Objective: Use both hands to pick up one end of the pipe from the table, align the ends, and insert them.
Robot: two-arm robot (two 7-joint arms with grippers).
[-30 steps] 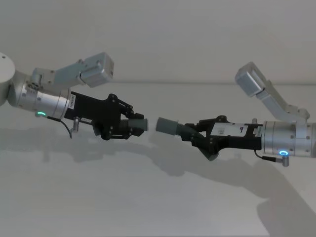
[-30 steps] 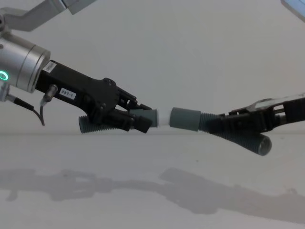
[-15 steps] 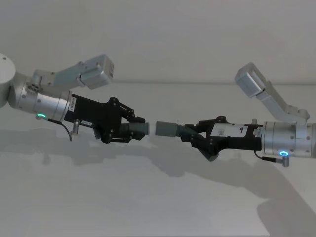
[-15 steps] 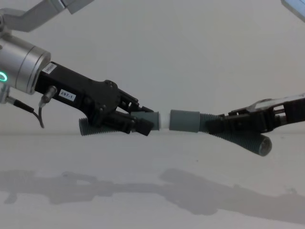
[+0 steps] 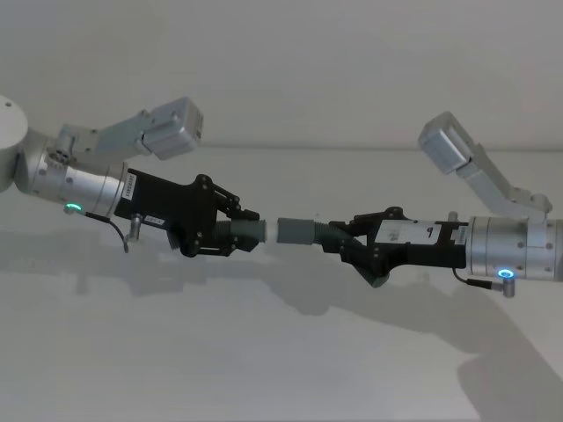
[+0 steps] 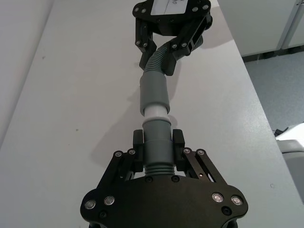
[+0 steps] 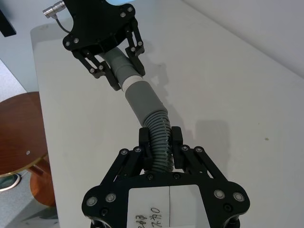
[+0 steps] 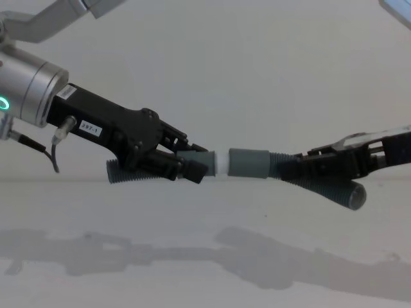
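Both pieces of the pipe hang above the table (image 5: 264, 360), end to end in one line. My left gripper (image 5: 236, 230) is shut on the left ribbed piece (image 8: 122, 173), on its grey collar (image 6: 156, 137). The collar's white stub tip (image 8: 220, 162) meets the mouth of the wider grey cuff (image 8: 249, 162) on the right piece; how deep it sits inside I cannot tell. Just behind that cuff, my right gripper (image 5: 347, 236) is shut on the right piece's ribbed hose (image 7: 159, 135). That piece's free tail (image 8: 350, 194) droops below the right fingers.
The table's long edge (image 6: 251, 95) drops to a grey floor in the left wrist view. A brown round stool (image 7: 19, 137) stands beside the table's end in the right wrist view.
The gap between the two ends in the head view has barely changed. My left gripper dipped slightly and the white stub stayed against the cuff's mouth. The right arm barely moved.
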